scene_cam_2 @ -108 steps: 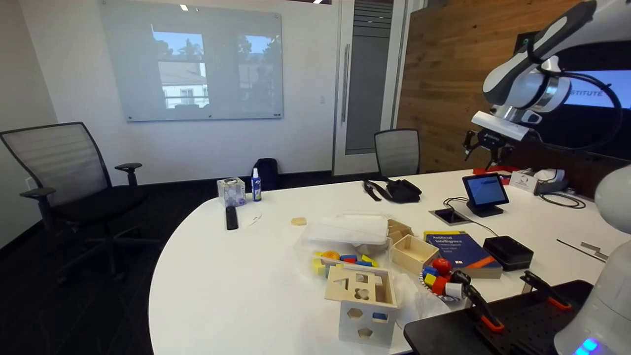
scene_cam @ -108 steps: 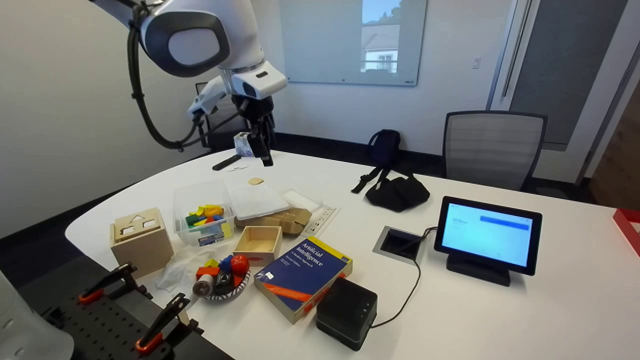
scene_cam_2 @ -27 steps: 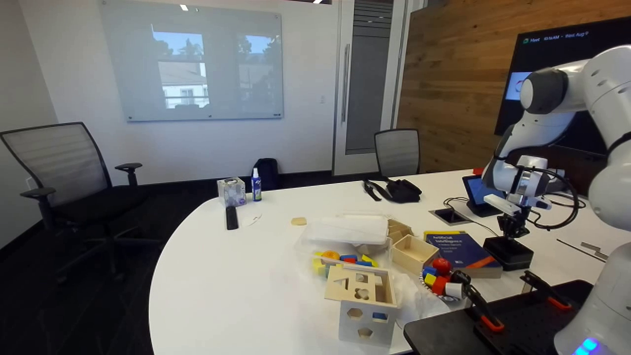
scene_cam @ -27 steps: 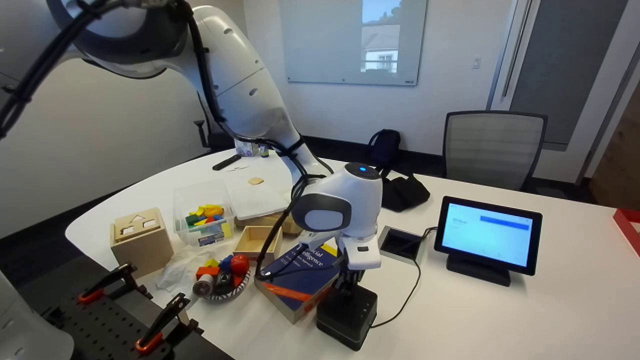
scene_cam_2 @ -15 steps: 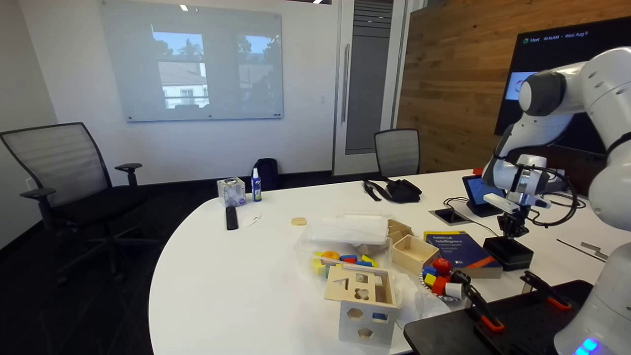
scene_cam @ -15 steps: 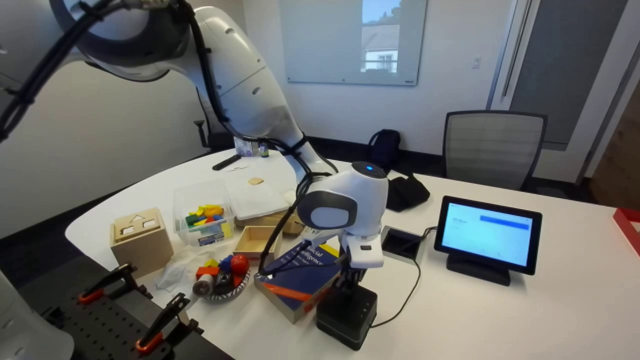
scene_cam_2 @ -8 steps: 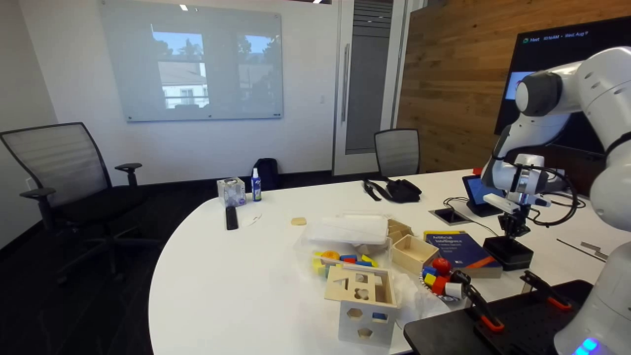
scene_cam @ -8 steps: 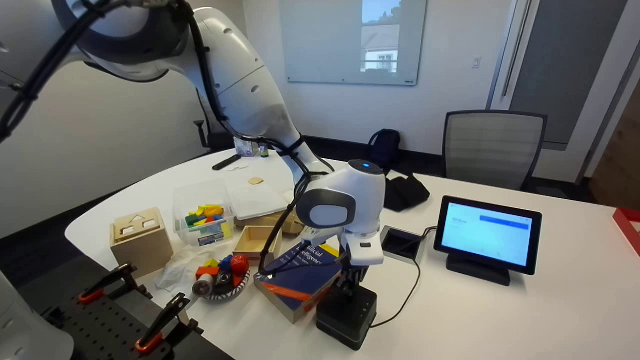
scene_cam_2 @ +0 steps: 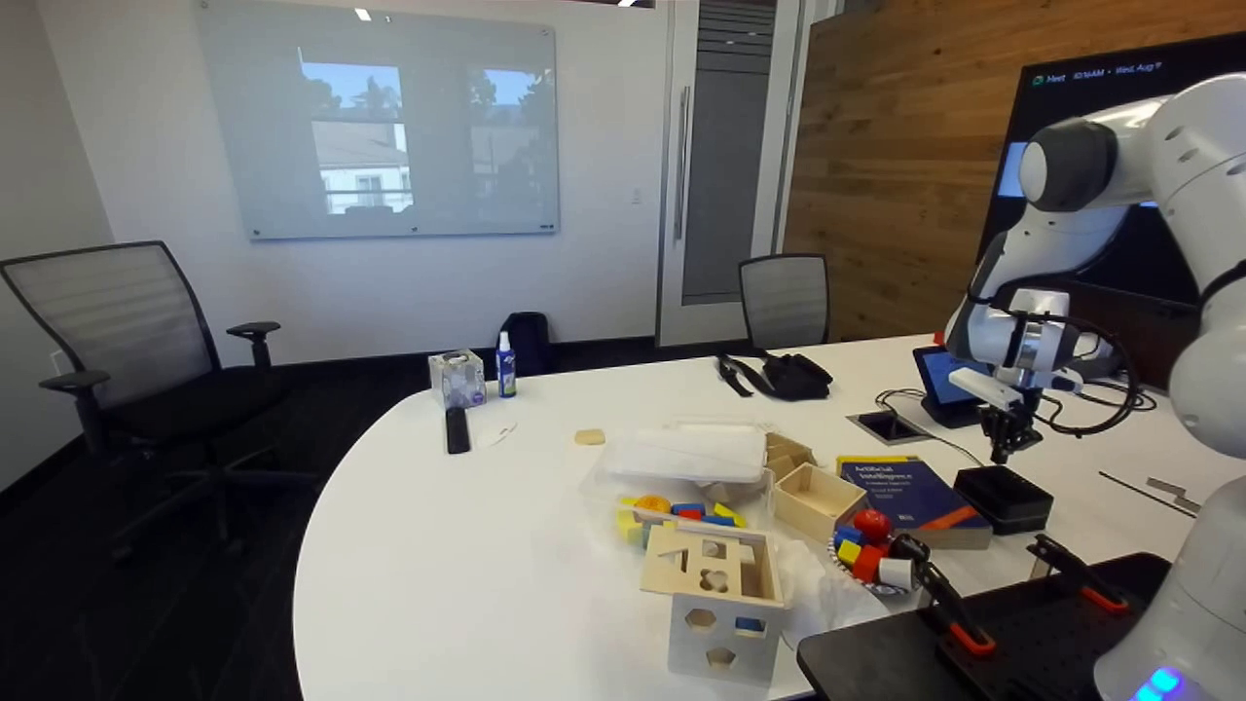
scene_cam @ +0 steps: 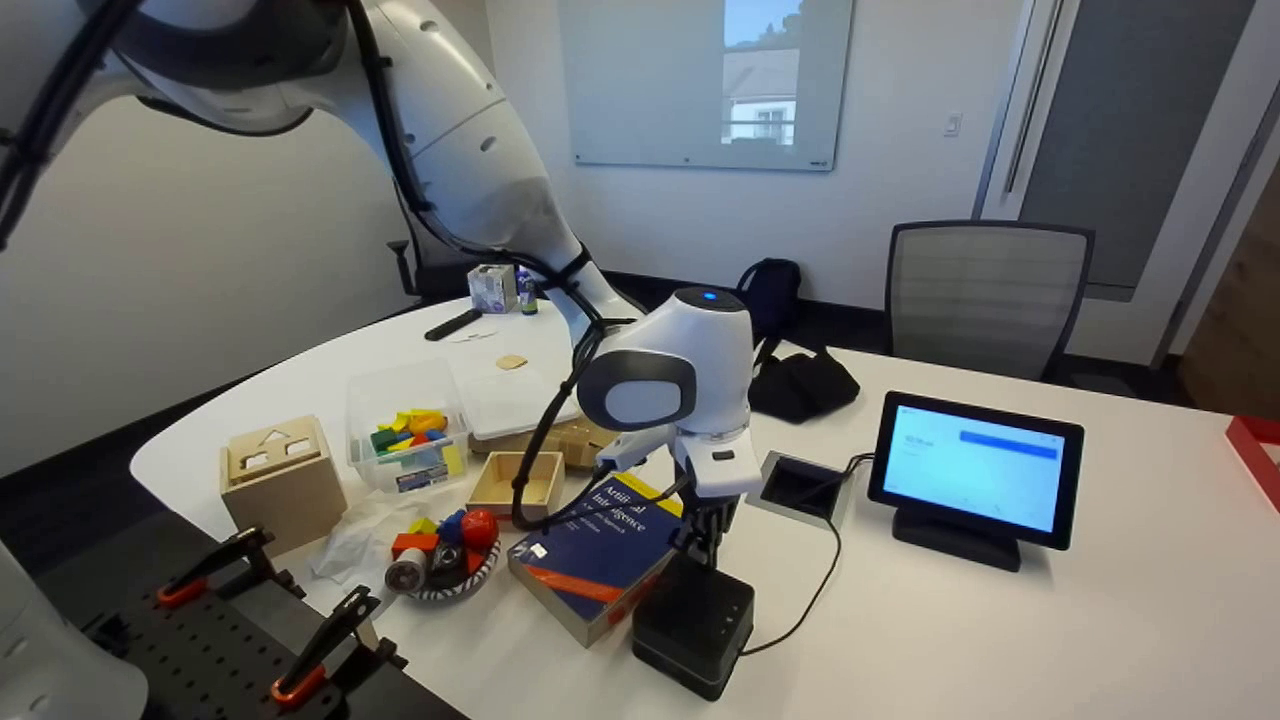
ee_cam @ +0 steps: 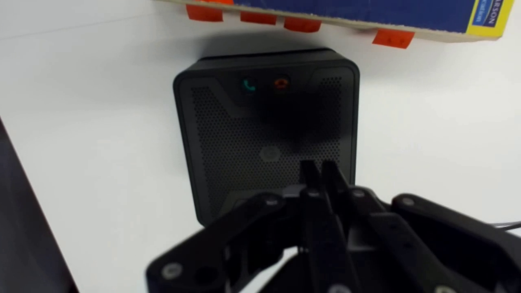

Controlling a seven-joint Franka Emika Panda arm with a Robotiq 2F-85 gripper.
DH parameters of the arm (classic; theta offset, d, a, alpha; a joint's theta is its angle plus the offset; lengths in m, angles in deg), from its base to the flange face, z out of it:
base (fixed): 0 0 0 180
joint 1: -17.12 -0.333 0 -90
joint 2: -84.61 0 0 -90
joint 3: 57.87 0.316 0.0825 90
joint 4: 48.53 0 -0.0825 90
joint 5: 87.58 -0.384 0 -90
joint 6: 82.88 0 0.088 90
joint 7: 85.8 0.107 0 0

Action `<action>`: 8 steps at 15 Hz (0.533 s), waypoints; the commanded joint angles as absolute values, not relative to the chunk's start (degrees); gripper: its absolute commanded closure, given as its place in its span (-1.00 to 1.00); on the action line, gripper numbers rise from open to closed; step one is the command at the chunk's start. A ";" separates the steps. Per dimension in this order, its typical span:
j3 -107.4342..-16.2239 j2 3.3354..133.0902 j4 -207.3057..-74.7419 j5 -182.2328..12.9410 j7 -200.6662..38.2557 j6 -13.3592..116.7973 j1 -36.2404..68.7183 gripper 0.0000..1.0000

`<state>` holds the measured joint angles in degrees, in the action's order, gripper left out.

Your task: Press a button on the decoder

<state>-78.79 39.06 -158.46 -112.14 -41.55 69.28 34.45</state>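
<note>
The decoder (ee_cam: 252, 171) sits on the table (ee_cam: 122, 142) beneath the claw (ee_cam: 319, 165), which is closed, its fingertips (ee_cam: 310, 175) drawn nearly together with nothing seen between. In both exterior views they appear just above the decoder, though contact cannot be ruled out. The wrist view shows a green phone button (ee_cam: 248, 84) and a red phone button (ee_cam: 281, 84) ahead of the claw, along the decoder's side nearest the blue book (ee_cam: 350, 12). Reaching the decoder looks done. Neither button is visibly pushed down, and nothing shows whether a press has been made; if not, lining up over one and pushing remain.
</note>
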 commanded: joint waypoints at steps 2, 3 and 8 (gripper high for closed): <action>-78.26 47.38 -167.90 -109.69 -43.70 72.26 31.81 0.06; -78.20 48.47 -169.23 -109.15 -43.98 72.46 31.21 -0.12; -76.89 53.56 -175.98 -106.62 -48.24 73.33 28.15 -0.86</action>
